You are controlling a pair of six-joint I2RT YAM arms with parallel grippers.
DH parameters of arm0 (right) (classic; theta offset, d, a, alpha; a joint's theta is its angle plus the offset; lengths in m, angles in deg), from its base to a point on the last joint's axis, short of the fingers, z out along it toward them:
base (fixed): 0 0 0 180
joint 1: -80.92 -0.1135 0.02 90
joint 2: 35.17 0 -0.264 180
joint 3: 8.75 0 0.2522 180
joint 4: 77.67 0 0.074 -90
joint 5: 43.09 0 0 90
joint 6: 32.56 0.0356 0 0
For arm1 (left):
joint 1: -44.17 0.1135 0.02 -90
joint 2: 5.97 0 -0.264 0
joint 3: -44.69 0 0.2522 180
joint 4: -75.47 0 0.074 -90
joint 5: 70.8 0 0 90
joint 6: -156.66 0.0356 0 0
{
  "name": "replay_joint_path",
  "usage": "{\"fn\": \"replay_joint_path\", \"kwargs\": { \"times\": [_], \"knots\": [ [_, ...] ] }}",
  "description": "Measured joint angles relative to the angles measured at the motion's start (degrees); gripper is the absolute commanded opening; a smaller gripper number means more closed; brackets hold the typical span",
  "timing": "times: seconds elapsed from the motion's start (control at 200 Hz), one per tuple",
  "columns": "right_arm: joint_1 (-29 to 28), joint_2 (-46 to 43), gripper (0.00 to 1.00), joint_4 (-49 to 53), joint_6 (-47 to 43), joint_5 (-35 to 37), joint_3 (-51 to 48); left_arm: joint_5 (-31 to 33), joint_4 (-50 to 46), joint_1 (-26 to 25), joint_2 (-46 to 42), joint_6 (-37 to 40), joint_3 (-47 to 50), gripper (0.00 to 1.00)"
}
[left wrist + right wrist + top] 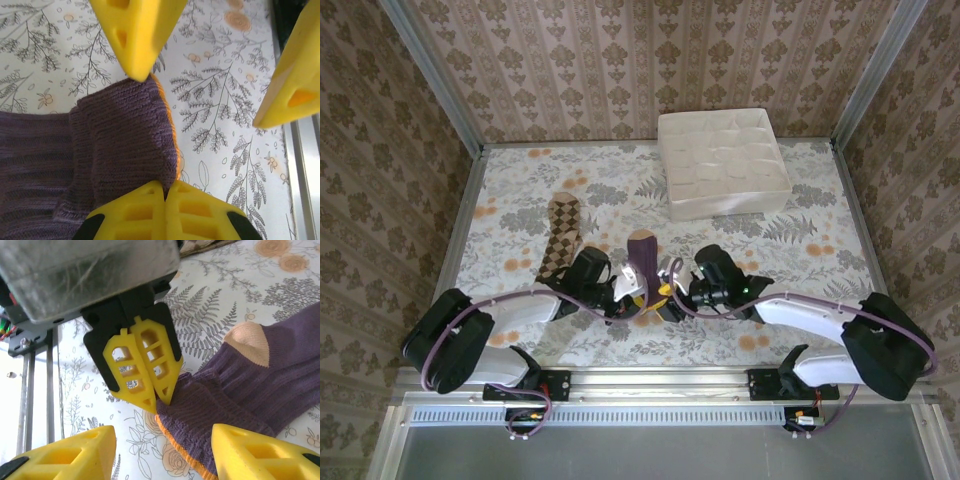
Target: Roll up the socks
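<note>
Nearest, the left claw [165,186] clamps the cuff of the purple sock [115,135], lying near-centre on the surface [210,310]; the right claw [162,455] stands open astride it. Risk: shallow pinch may slip, undoing the fold.

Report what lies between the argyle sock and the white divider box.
Bare floral tabletop, as the top external view shows: the argyle sock and the white divider box lie apart, with nothing on the stretch between them.
</note>
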Motion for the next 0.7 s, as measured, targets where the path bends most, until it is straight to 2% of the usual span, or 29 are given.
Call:
{"fn": "replay_joint_path", "kwargs": {
  "times": [0.33, 0.7],
  "knots": [
    [2.7, 12.0, 0.53, 8.6, -6.3, -9.1, 11.5, -5.7, -0.3, 2.7, 0.0, 0.0, 0.0, 0.00],
    [4.0, 17.6, 0.53, 11.5, -5.4, -14.6, 12.9, -9.9, -3.1, 5.7, 4.4, 0.0, -2.2, 0.00]
  ]
}}
